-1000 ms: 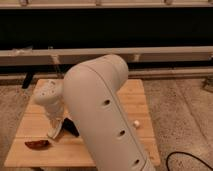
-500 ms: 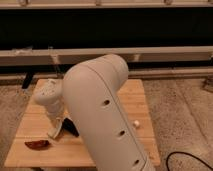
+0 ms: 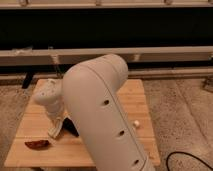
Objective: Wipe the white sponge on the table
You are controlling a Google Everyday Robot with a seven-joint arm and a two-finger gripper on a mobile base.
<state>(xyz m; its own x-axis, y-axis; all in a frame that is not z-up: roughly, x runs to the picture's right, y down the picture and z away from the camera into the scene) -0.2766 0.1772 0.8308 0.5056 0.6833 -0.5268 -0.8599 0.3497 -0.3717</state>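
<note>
My gripper hangs over the left part of the table, pointing straight down, with its tip a little above the wood. The jaws are shut. A small pale flat piece sits at the tip; I take it for the white sponge, though it blends with the fingers. The thick white arm link fills the middle of the camera view and hides much of the table's centre and front.
A flat black piece lies just right of the gripper's tip. A reddish-brown object lies near the front left corner. A tiny white object sits on the right side. A dark cable lies on the floor.
</note>
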